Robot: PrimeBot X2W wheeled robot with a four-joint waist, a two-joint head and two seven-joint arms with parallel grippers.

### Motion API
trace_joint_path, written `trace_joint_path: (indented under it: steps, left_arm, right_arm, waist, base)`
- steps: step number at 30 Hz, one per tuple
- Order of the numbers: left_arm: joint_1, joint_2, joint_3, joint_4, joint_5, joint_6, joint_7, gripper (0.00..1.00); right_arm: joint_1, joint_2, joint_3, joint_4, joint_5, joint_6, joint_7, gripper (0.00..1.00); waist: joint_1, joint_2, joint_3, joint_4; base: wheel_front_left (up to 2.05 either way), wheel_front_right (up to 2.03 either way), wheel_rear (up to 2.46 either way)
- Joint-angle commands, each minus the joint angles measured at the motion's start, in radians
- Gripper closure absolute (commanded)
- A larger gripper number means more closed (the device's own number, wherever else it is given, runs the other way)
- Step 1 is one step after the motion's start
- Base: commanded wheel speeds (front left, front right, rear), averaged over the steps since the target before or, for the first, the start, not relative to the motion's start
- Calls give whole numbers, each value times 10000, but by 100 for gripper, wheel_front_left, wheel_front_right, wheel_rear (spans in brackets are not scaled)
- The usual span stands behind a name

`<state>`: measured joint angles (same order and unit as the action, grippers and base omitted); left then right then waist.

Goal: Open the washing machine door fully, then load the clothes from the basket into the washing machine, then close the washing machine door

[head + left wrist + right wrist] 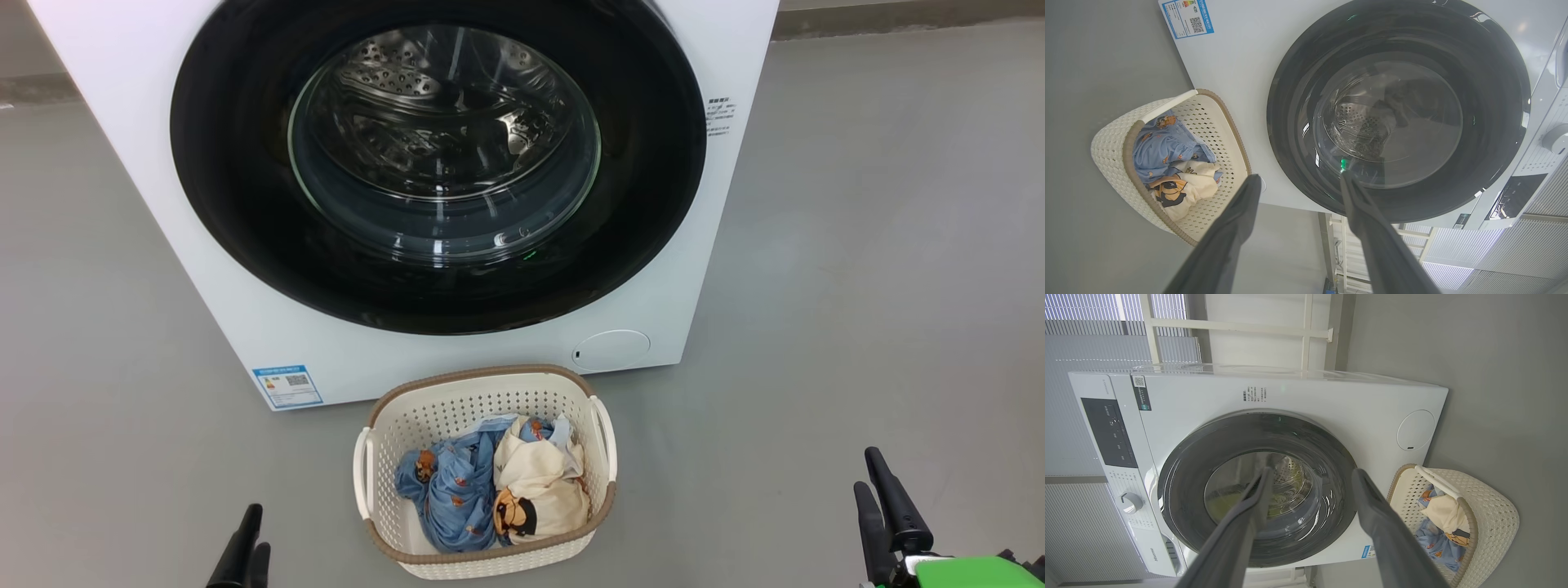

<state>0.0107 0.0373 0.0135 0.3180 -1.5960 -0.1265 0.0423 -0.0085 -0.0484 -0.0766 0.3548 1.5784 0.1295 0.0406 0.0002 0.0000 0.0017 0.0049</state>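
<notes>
The white washing machine [122,106] stands ahead with its black-rimmed round door [245,212] closed flush; the steel drum shows through the glass. On the floor in front sits the cream basket [408,425], holding the clothes: a light blue garment [449,490] and a cream one [543,482] with a face in dark glasses. My left gripper [247,539] is low at the left of the basket, my right gripper [878,478] low at the far right. Both are open and hold nothing, well short of the door [1298,65] [1184,465] and the basket [1110,147] [1494,506].
Grey floor [857,245] stretches around the machine and basket. A blue label sticker [287,385] and a round cap [611,349] sit low on the machine's front. The control panel [1108,433] and a knob [1131,502] lie along the machine's top. White railings [1229,326] stand behind.
</notes>
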Motion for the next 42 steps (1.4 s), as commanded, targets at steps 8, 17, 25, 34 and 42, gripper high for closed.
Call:
trace_joint_path:
  steps: [8,17,25,34,42]
  left_arm:
    - [-340,269,34,-473,1073,-14,-300,0]
    - [-365,293,25,-707,2467,-17,-545,0]
    - [-363,324,-40,-839,3486,-19,-736,0]
    - [-432,438,-125,-905,4867,-21,-982,0]
    - [-432,468,-263,-1026,5784,-24,-1200,0]
  right_arm:
    - [-438,-176,216,-415,-1197,2,-295,0]
    - [-539,-185,329,-444,-2460,3,-539,0]
    - [-617,-210,466,-404,-3315,4,-730,0]
    - [-753,-264,642,-341,-4594,5,-974,0]
    - [-835,-278,821,-278,-5575,5,-1191,0]
  waist:
    - [-1,0,23,29]
    - [-1,0,50,80]
    - [-1,0,63,112]
    - [-2,0,113,152]
    - [-2,0,90,176]
  base:
    - [0,0,0]
    - [0,0,0]
    - [0,0,0]
    - [0,0,0]
    - [0,0,0]
